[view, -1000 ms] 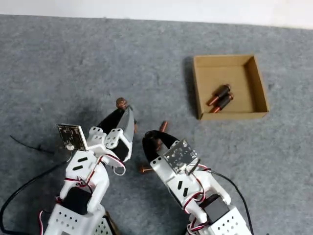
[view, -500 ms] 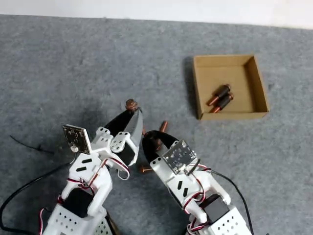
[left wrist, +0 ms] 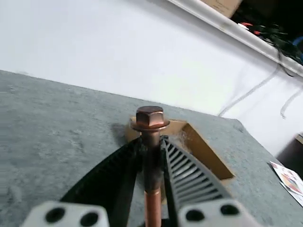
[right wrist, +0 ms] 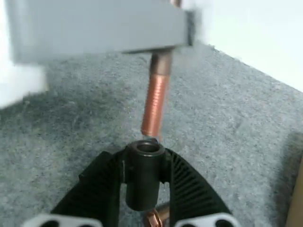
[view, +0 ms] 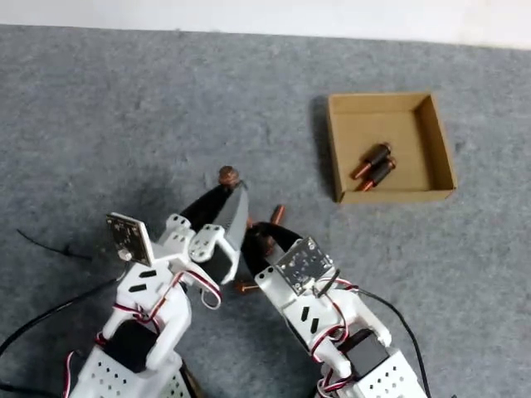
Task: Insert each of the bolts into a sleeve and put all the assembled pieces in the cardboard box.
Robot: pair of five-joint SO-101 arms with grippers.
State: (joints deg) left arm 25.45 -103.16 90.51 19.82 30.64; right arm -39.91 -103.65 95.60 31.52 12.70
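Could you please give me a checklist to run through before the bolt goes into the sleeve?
1. The left gripper is shut on the bolt: ok.
2. The right gripper is shut on the sleeve, mouth unblocked: ok.
3. The bolt tip is centred over the sleeve mouth: cannot tell; it sits near the rim.
4. The bolt has entered the sleeve: not ok.
5. The cardboard box has room beside its two assembled pieces: ok.

I get bright, even light on the mat point(view: 124, 108). The cardboard box point(view: 334, 153) casts a soft shadow to its left.
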